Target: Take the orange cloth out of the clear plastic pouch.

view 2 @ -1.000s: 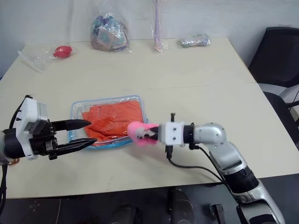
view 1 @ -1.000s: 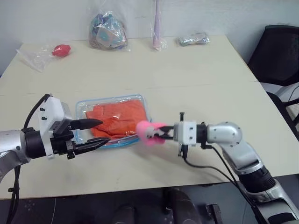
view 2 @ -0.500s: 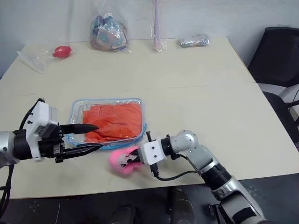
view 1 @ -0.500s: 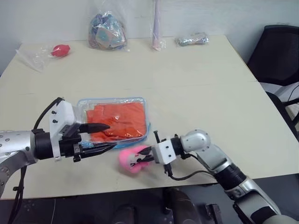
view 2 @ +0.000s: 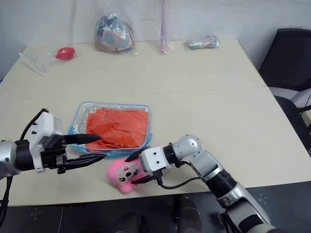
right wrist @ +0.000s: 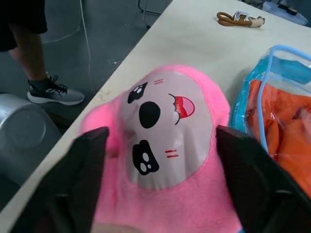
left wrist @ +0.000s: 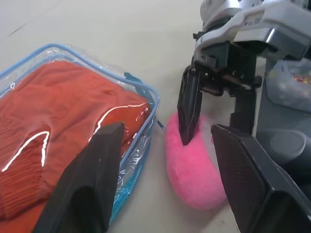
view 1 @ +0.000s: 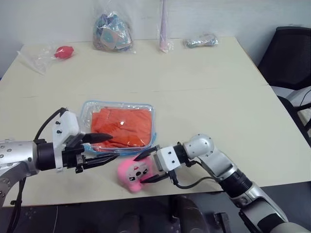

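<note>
The cloth [view 1: 121, 126] lies inside the pouch [view 1: 150, 109], with the plush toy [view 1: 132, 174] just before it.

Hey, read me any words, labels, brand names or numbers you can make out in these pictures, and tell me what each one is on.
No readable text on anything.
Pink plush toy: a printed cartoon face, no letters or numbers.
Clear plastic pouch with the orange cloth: no label.
Knotted bag of multicoloured items at the table's far edge: too small to tell whether it bears print.
Small packet beside it: too small to read.
</note>
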Robot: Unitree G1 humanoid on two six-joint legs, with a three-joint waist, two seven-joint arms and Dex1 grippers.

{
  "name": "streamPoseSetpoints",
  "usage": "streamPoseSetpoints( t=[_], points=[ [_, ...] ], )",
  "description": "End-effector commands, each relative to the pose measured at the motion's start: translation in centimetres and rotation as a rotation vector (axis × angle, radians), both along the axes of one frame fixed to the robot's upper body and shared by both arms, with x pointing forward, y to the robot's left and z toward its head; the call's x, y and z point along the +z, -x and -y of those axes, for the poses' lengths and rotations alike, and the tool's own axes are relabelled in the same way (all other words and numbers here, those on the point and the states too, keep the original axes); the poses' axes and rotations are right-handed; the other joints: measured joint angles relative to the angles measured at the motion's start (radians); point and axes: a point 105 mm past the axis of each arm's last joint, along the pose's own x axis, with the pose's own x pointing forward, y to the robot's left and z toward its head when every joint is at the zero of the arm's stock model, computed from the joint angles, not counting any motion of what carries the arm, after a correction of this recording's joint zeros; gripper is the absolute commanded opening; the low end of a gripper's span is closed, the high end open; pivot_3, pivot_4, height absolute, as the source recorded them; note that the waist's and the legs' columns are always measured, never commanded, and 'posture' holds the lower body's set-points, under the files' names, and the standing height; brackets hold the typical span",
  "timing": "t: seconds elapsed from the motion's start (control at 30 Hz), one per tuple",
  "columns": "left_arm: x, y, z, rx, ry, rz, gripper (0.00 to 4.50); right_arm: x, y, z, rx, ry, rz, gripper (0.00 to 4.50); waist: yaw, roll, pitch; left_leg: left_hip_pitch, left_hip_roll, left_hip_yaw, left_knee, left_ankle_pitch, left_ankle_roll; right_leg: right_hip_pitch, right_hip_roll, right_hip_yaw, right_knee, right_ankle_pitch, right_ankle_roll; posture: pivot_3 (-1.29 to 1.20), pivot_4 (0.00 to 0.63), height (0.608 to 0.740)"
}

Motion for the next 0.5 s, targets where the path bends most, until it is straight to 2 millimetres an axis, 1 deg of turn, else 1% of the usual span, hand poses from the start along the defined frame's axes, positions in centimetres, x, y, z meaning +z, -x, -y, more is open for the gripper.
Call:
streamPoseSetpoints(
  t=[0.03,0.13,0.23,0.27,0.33,0.43,0.5],
  points=[
    [0.2,0.2,0.2,-0.026,-0.026,0.031,3.01,3.1,0.5,0.7,-0.008,-0.086,0.0,4.47,0.0,0.0,0.0,0.0,0.0,0.0,0.0,0.0,0.0,0.0,0.0,0.0,0.0,0.0,0.0,0.0,0.15,0.74],
    [-0.6,0.4,0.5,-0.05,-0.035,0.008,3.01,5.4,0.8,1.6,-0.029,-0.135,-0.045,4.47,0.0,0.0,0.0,0.0,0.0,0.0,0.0,0.0,0.0,0.0,0.0,0.0,0.0,0.0,0.0,0.0,0.15,0.74],
    [-1.6,0.6,1.1,-0.06,0.001,-0.053,3.01,6.6,0.9,2.2,-0.047,-0.142,-0.067,4.47,0.001,0.0,0.0,0.0,0.0,0.0,0.0,0.0,0.0,0.0,0.0,0.0,0.0,0.0,0.0,0.0,0.15,0.74],
    [-2.2,0.7,1.3,-0.063,0.006,-0.087,3.01,6.8,0.7,2.3,-0.062,-0.143,-0.052,4.47,0.0,0.0,0.0,0.0,0.0,0.0,0.0,0.0,0.0,0.0,0.0,0.0,0.0,0.0,0.0,0.0,0.15,0.74],
    [-3.2,1.4,2.0,-0.083,0.018,-0.146,3.01,7.0,-0.5,2.8,-0.113,-0.139,0.015,4.47,0.0,0.0,0.0,0.0,0.0,0.001,0.0,0.0,0.0,0.0,0.0,0.0,0.0,0.0,0.0,0.0,0.15,0.74],
    [-3.8,1.6,2.7,-0.1,0.018,-0.134,3.01,6.2,-2.7,3.6,-0.161,-0.078,0.162,4.47,-0.001,0.0,0.0,0.0,0.0,0.002,-0.001,0.0,0.0,0.0,0.0,0.0,0.0,0.0,0.0,0.0,0.15,0.74],
    [-4.2,1.7,3.2,-0.121,0.0,-0.118,3.01,5.7,-3.8,4.0,-0.18,-0.052,0.203,4.47,0.001,0.0,0.0,0.0,0.0,0.002,-0.001,0.0,0.0,0.0,0.0,0.0,0.0,0.0,0.0,0.0,0.15,0.74]
  ],
)
